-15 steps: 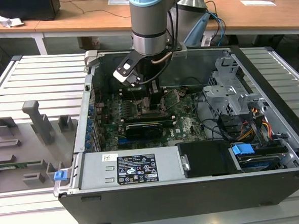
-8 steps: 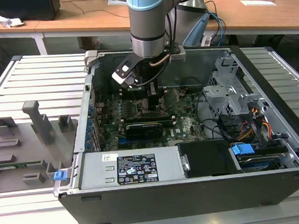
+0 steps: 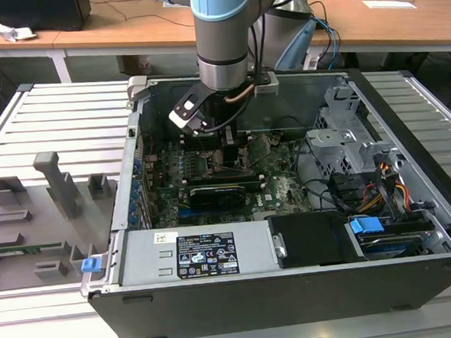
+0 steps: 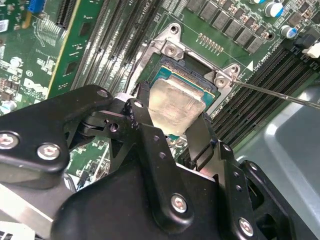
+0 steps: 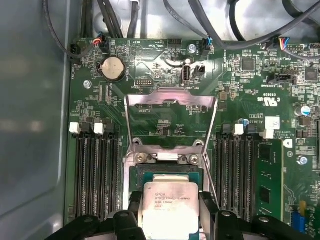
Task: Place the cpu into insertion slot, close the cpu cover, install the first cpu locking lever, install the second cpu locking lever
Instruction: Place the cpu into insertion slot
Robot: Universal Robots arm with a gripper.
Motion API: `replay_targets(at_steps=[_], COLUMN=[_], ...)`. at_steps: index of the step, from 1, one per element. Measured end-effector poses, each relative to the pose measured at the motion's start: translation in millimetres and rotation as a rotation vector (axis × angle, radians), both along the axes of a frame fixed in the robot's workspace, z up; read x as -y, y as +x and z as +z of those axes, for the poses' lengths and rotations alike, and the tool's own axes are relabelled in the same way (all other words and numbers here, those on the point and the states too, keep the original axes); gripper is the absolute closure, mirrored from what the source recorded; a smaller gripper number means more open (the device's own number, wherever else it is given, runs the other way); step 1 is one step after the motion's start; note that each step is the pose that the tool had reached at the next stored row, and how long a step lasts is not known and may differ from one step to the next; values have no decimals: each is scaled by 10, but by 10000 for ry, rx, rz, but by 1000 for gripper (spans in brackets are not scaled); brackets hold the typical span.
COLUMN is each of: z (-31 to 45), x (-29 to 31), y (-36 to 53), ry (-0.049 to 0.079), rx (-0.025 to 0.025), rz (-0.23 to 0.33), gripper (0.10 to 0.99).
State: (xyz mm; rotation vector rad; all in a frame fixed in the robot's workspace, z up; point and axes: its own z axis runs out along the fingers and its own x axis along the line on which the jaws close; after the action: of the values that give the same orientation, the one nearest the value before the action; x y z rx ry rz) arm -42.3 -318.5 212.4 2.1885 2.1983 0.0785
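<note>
We are on the first step: our tool (image 4: 172,112) grips the chip (image 5: 170,207) by two edges just above the socket (image 5: 167,170), with the cover (image 5: 170,96) raised, so seating calls for square alignment and gentle lowering.

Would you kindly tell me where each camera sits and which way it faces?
Exterior view: off the arm, looking down into the open computer case; arm and claw show.
Second wrist view: behind the claw, facing the cpu at the insertion slot.
First wrist view: on the arm, facing the raised cpu cover; fingertips show.
Both wrist views share the cpu.
</note>
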Motion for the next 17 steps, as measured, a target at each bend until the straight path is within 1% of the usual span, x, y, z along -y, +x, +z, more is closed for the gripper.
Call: replay_targets(at_steps=[1, 4, 8, 10, 17], z=[-10, -36, -57, -76, -102], x=[-3, -4, -4, -5, -10], y=[0, -1, 1, 2, 10], ry=[-2, -2, -3, -5, -4], rx=[-1, -1, 0, -2, -1], rz=[-88, -103, 147, 114, -4], gripper=[549, 549, 549, 549, 549])
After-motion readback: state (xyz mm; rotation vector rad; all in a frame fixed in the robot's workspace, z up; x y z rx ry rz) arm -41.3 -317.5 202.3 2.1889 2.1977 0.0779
